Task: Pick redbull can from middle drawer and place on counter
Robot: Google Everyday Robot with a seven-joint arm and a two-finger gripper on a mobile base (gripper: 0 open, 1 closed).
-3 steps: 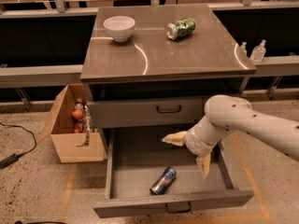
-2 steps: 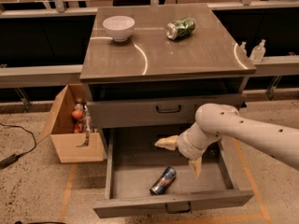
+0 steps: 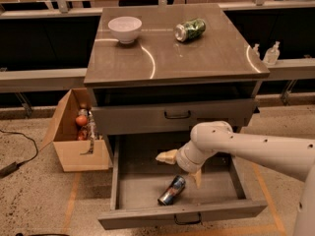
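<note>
My gripper hangs inside the open middle drawer, its two cream fingers spread apart. Left of the drawer sits a brown cardboard box on speckled floor. On the drawer's flat grey bottom the slim metal redbull can lies on its side, just under my fingers. Above the drawer, the glossy counter carries a round white bowl and a dented green can

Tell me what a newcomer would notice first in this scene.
The white robot arm extends in from the right, its claw open over the pulled-out middle drawer, close to the redbull can lying on its side there. Next comes the glossy counter, carrying a white bowl and a dented green can near its rear.
</note>
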